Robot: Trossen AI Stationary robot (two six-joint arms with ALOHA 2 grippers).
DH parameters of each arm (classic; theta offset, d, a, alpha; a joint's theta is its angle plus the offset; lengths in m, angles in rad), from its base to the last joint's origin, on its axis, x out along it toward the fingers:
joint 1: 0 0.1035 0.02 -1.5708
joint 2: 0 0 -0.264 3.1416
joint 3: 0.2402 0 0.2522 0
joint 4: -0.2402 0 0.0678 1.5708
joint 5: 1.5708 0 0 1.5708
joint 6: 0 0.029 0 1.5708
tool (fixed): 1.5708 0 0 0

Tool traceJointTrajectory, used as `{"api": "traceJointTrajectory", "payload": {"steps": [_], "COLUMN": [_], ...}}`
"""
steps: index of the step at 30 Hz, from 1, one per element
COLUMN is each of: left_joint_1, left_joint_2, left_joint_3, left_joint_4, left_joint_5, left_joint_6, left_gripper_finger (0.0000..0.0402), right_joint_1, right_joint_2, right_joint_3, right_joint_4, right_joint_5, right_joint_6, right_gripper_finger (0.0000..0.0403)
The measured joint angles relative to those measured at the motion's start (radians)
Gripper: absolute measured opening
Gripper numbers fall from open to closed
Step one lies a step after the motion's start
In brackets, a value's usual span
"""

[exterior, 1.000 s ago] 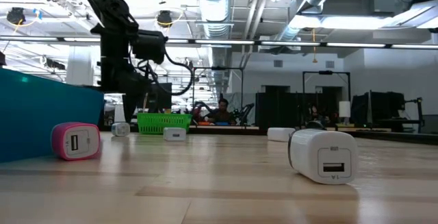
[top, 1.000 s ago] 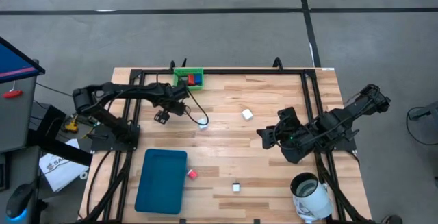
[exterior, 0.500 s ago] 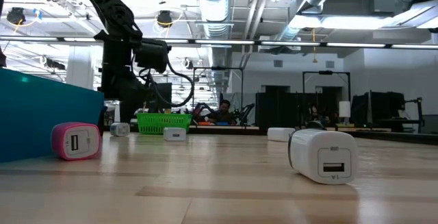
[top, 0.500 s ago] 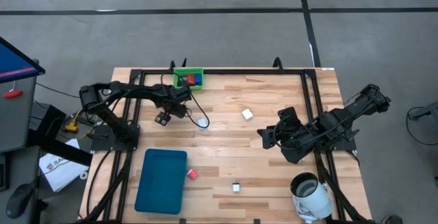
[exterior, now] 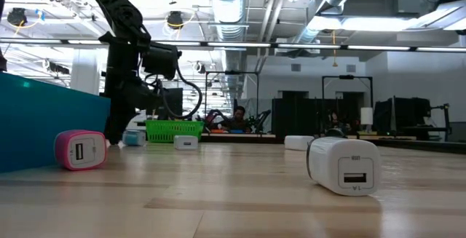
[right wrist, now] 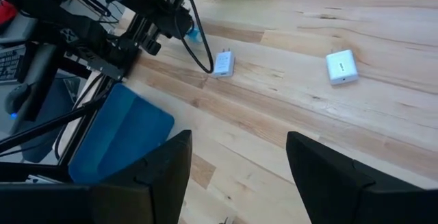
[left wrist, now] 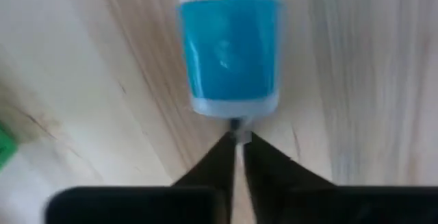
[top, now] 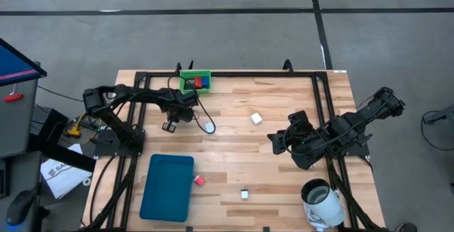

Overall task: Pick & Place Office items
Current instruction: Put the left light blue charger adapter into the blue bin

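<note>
1. The left gripper (left wrist: pixel 237 142) has its fingers brought together; their tips pinch the metal prong end of a blue charger block (left wrist: pixel 230 53) that lies on the wooden table (top: pixel 284 161).
2. In the high view the left gripper (top: pixel 170 125) sits just below the green bin (top: pixel 195 81), which holds red and blue pieces.
3. Just beside this gripper, toward the table centre, lies a small white block (right wrist: pixel 224 62), below a black cable loop (top: pixel 206 122).
4. Farther toward the right arm lies a white cube (top: pixel 256 118), well apart from both grippers.
5. Toward the table's near edge from the left gripper lies the teal tray (top: pixel 167 186); a pink-red cube (top: pixel 199 180) rests just beside the tray's right edge.
6. A white cube with a dark port (top: pixel 244 194) lies near the table's near edge, between the tray and a large white cylinder (top: pixel 323 202).
7. The right gripper (right wrist: pixel 238 162) waits at the right half of the table with its fingers apart, holding nothing.
</note>
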Motion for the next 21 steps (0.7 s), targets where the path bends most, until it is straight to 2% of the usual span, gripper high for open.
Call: {"api": "traceJointTrajectory", "payload": {"steps": [3, 11, 16, 21], "left_joint_1": [0.001, -0.011, -0.011, -0.011], "left_joint_2": [0.0, 0.0, 0.0, -0.001], "left_joint_3": [0.012, 0.087, 0.148, 0.175], "left_joint_4": [0.007, 0.0, -0.019, -0.08], "left_joint_5": [0.029, 0.037, 0.057, 0.069], "left_joint_6": [-0.077, -0.111, -0.11, -0.118], "left_gripper_finger": [0.001, 0.005, 0.0103, 0.0175], "right_joint_1": [0.0, 0.0, 0.0, 0.003], "right_joint_2": [0.0, 0.0, 0.0, 0.0], "right_joint_3": [0.0, 0.0, 0.0, 0.0], "right_joint_4": [0.001, 0.001, 0.002, 0.002], "right_joint_5": [0.0, -0.001, -0.012, -0.013], "right_joint_6": [0.0, 0.001, 0.001, -0.001], "right_gripper_finger": [0.023, 0.023, 0.023, 0.023]}}
